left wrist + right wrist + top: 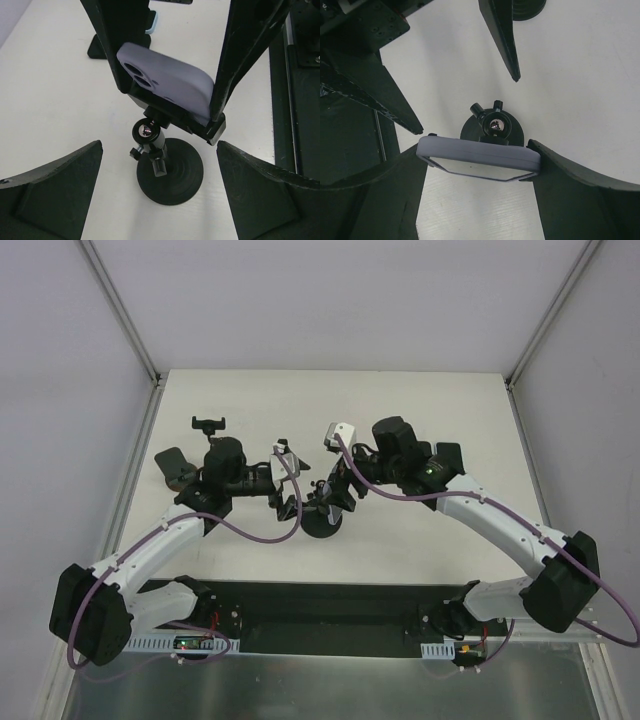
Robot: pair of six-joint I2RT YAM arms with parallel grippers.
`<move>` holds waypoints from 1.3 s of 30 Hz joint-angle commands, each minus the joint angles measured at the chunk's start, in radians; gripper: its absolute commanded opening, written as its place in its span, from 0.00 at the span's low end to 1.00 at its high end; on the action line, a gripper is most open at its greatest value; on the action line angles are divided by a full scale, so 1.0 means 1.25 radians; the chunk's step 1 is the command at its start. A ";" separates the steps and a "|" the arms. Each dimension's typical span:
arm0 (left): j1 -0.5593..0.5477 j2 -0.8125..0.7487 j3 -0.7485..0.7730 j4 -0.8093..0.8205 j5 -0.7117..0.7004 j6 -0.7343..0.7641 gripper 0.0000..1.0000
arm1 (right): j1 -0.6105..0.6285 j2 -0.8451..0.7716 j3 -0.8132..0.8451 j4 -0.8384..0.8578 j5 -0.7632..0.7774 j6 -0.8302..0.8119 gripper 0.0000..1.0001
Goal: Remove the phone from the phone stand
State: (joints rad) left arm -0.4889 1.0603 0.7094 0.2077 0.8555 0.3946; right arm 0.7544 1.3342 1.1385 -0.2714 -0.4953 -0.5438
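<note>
Right end effector (478,150): jaws closed against both ends of the phone (479,162), which fills the gap between them. The phone sits in the clamp of the phone stand (492,125), whose ball joint and base show directly beyond the fingers.

Left end effector (159,146): jaws spread wide, gripping nothing. The stand's round base lies between its fingers without contact, with the phone just past them. White counter (55,90) beneath.
</note>
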 commanded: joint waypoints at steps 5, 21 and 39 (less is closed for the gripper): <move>-0.015 0.073 0.034 0.008 0.042 0.003 0.96 | 0.009 -0.065 0.026 -0.016 -0.025 0.026 0.98; -0.069 0.147 0.068 0.007 -0.074 -0.073 0.96 | 0.010 -0.243 -0.071 -0.012 0.235 0.127 0.96; -0.178 0.224 0.104 0.023 -0.240 -0.220 0.93 | 0.155 -0.244 -0.080 -0.061 0.557 0.334 0.94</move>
State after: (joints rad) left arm -0.7017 1.3464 0.7994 0.1963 0.5980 0.1688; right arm 0.9028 1.0096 1.0298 -0.3576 0.0914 -0.1745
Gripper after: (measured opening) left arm 0.930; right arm 0.971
